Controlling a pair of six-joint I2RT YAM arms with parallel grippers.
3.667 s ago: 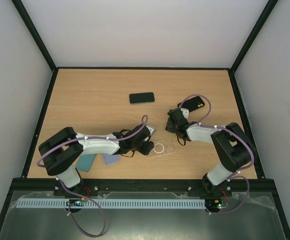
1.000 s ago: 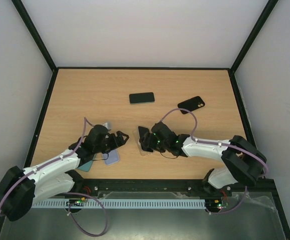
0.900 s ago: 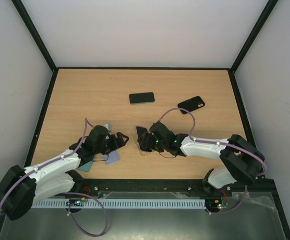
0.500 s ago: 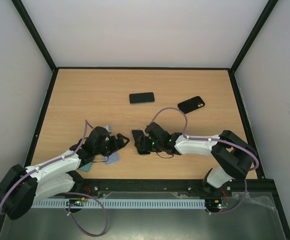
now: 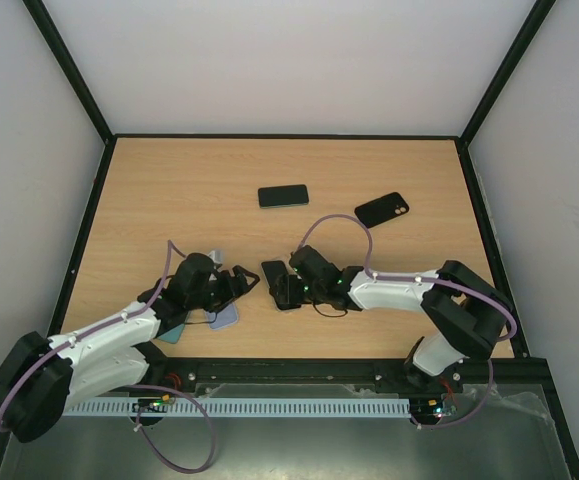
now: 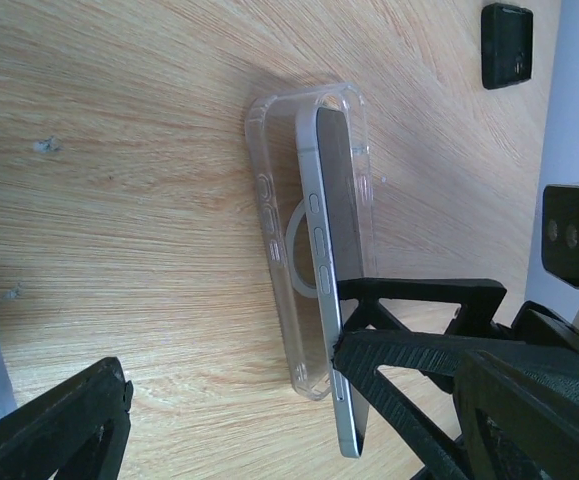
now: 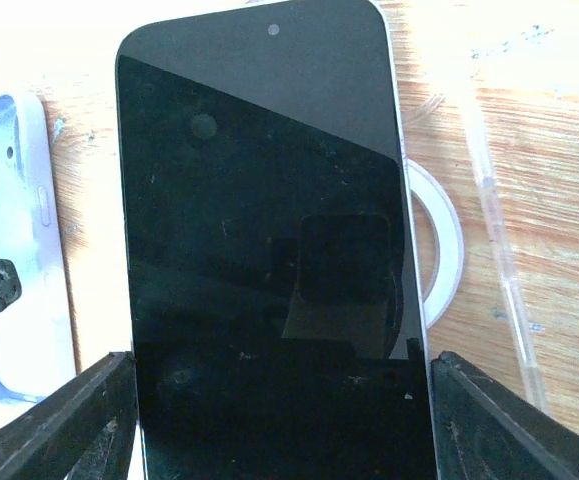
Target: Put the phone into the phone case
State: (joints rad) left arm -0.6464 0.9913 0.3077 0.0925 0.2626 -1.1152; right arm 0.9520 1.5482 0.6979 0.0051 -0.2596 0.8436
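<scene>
My right gripper (image 5: 287,285) is shut on the phone (image 7: 269,250), a dark-screened handset with a silver edge (image 6: 331,290), its fingers (image 7: 59,420) pressing the two long sides. The phone is tilted on edge over the clear phone case (image 6: 299,200), which lies on the wood with its white ring (image 7: 439,260) showing. In the left wrist view one end of the phone overhangs the case rim. My left gripper (image 5: 241,283) stands open just left of the case, touching nothing.
A second black phone (image 5: 283,195) and a black case (image 5: 381,209) lie farther back on the table. A lavender case (image 5: 224,315) and a teal case (image 5: 174,325) lie under my left arm. Black frame rails border the table.
My right gripper has carried the phone a little to the left, toward my left gripper. The left arm has swung out to the left.
</scene>
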